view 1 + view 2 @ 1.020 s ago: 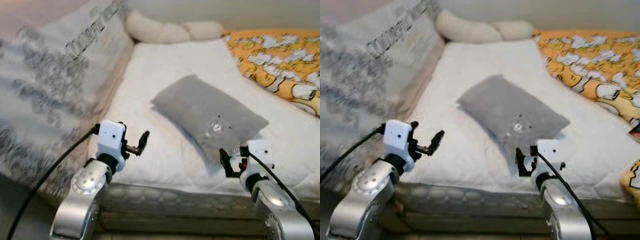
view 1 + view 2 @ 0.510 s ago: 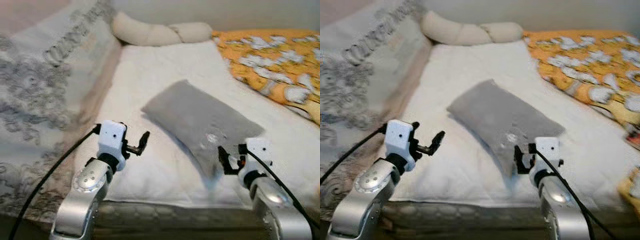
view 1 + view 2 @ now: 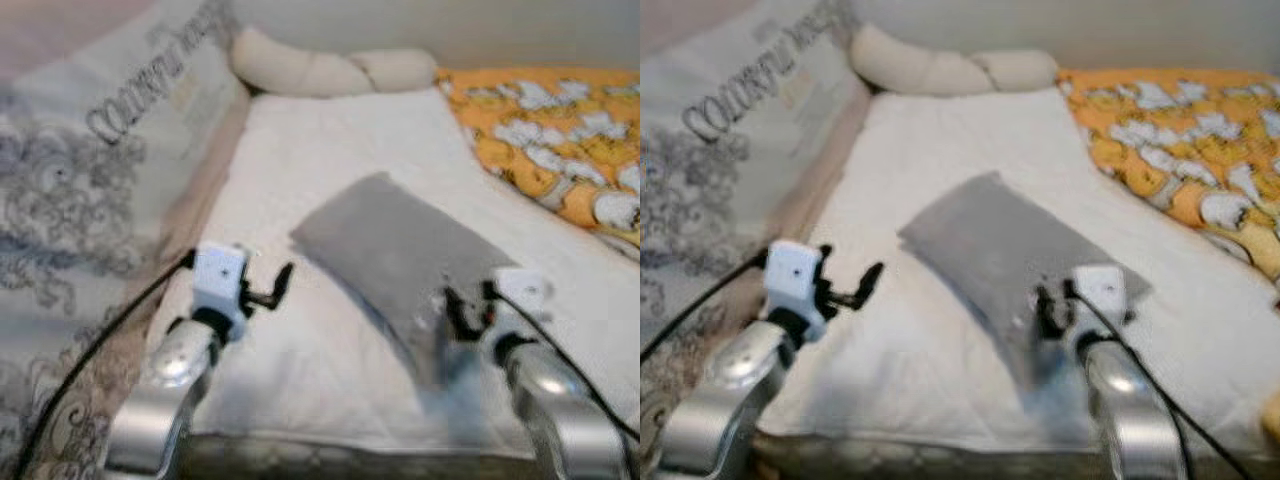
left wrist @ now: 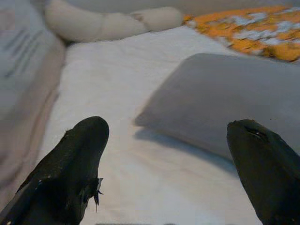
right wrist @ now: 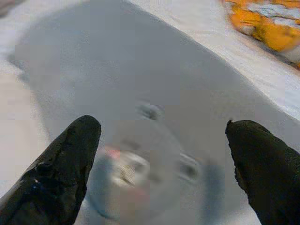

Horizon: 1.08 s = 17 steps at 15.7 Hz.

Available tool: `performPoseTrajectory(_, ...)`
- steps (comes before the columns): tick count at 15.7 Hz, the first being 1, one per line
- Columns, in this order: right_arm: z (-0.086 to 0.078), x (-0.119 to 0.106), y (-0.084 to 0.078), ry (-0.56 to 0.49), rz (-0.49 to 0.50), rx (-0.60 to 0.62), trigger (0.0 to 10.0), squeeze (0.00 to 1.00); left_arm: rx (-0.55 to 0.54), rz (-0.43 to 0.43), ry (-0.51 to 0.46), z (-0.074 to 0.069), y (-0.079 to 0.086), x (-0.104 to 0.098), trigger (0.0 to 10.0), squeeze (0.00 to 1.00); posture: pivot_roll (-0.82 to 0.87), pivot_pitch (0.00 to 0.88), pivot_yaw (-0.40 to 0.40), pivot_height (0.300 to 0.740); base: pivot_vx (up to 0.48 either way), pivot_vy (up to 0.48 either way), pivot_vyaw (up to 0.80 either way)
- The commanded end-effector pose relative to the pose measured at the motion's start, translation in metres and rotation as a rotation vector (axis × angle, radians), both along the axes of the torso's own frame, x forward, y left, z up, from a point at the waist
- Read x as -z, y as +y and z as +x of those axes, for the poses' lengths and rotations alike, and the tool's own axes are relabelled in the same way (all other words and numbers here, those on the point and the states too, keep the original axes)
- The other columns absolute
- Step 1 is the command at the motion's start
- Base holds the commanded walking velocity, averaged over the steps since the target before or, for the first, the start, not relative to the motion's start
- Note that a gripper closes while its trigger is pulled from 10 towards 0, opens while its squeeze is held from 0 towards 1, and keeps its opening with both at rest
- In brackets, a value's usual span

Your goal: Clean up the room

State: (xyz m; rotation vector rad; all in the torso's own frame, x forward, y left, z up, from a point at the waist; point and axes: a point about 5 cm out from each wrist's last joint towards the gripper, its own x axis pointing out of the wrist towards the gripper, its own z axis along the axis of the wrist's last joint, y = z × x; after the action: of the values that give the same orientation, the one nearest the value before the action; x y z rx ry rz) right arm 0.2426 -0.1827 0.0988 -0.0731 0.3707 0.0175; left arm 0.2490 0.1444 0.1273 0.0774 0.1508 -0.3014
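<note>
Grey pillow [image 3: 405, 250] lies under right end effector [image 3: 465, 312].

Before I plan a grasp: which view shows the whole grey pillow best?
The right eye view: the grey pillow lies whole on the bed. The left eye view is similar. The left wrist view shows one end; the right wrist view shows a blurred close-up.

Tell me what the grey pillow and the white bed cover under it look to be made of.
The grey pillow looks like soft matte cloth, perhaps fleece or microfibre: no sheen, rounded edges, a shallow sag. The white bed cover seems quilted fabric, maybe cotton, with a faint stitched texture; blur leaves the weave open. Both the left gripper and the right gripper hover open near the pillow.
</note>
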Motion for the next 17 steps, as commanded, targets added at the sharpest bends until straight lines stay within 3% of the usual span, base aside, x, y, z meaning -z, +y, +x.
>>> performPoseTrajectory(1, 0.001, 0.002, -0.012, 0.010, -0.029, 0.027, 10.0, 0.00, -0.002, -0.001, -0.005, 0.001, 0.000, -0.001, 10.0, 0.00, 0.00, 0.000, 0.018, 0.740, 0.300, 0.000, 0.00)
performPoseTrajectory(3, 0.001, 0.004, -0.023, 0.026, -0.065, 0.072, 10.0, 0.00, -0.010, -0.001, -0.006, 0.001, 0.000, -0.001, 10.0, 0.00, 0.01, 0.000, 0.014, 0.740, 0.262, 0.000, 0.00)
performPoseTrajectory(6, 0.001, 0.003, -0.058, 0.036, -0.148, 0.264, 10.0, 0.00, -0.010, -0.005, -0.003, -0.001, 0.000, -0.001, 10.0, 0.00, 0.01, 0.000, 0.016, 0.740, 0.000, 0.000, 0.00)
performPoseTrajectory(7, -0.002, 0.005, -0.077, 0.048, -0.179, 0.352, 10.0, 0.00, -0.003, -0.005, 0.004, -0.001, 0.000, 0.000, 10.0, 0.00, 0.00, 0.000, 0.018, 0.740, 0.000, 0.000, 0.00)
performPoseTrajectory(9, -0.011, 0.021, -0.107, 0.134, -0.212, 0.459, 10.0, 0.00, 0.007, 0.014, 0.014, 0.000, 0.002, 0.002, 10.0, 0.00, 0.00, 0.000, 0.020, 0.740, 0.000, 0.000, 0.00)
performPoseTrajectory(11, -0.017, 0.037, -0.120, 0.214, -0.243, 0.485, 10.0, 0.00, 0.016, 0.033, 0.029, 0.002, 0.004, 0.004, 10.0, 0.00, 0.01, 0.000, 0.016, 0.740, 0.000, 0.000, 0.00)
performPoseTrajectory(15, -0.021, 0.055, -0.123, 0.325, -0.301, 0.454, 10.0, 0.00, 0.019, 0.064, 0.062, 0.003, 0.010, 0.007, 10.0, 0.00, 0.03, 0.000, 0.008, 0.740, 0.000, 0.000, 0.00)
performPoseTrajectory(16, -0.021, 0.065, -0.115, 0.375, -0.274, 0.388, 10.0, 0.00, 0.019, 0.073, 0.075, 0.003, 0.012, 0.009, 10.0, 0.00, 0.03, 0.000, 0.012, 0.740, 0.000, 0.000, 0.00)
performPoseTrajectory(17, -0.013, 0.073, -0.092, 0.377, -0.185, 0.257, 10.0, 0.00, 0.027, 0.079, 0.092, 0.002, 0.011, 0.012, 10.0, 0.00, 0.02, 0.000, 0.016, 0.740, 0.000, 0.000, 0.00)
